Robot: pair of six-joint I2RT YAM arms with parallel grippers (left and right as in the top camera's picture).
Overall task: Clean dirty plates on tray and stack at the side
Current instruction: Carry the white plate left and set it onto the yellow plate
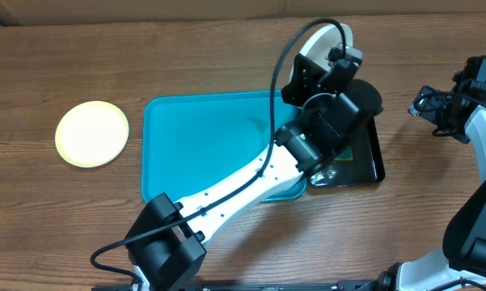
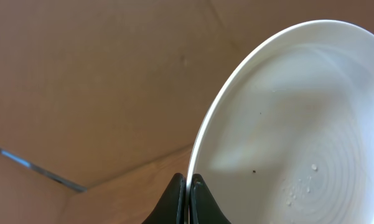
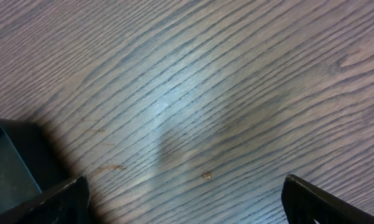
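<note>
Looking from overhead: white plate up on edge past the turquoise tray, far right, above a black tray; yellow-green plate flat on the tabletop, left. At the left wrist: left fingers clamped on the white plate's rim. At the right wrist: right fingers wide apart over bare tabletop, crumb between.

A dark wood-grain table meets a plain brown backdrop.

Bright, even light from above; a pale glare patch on the wooden table, soft shadow across the white plate
</note>
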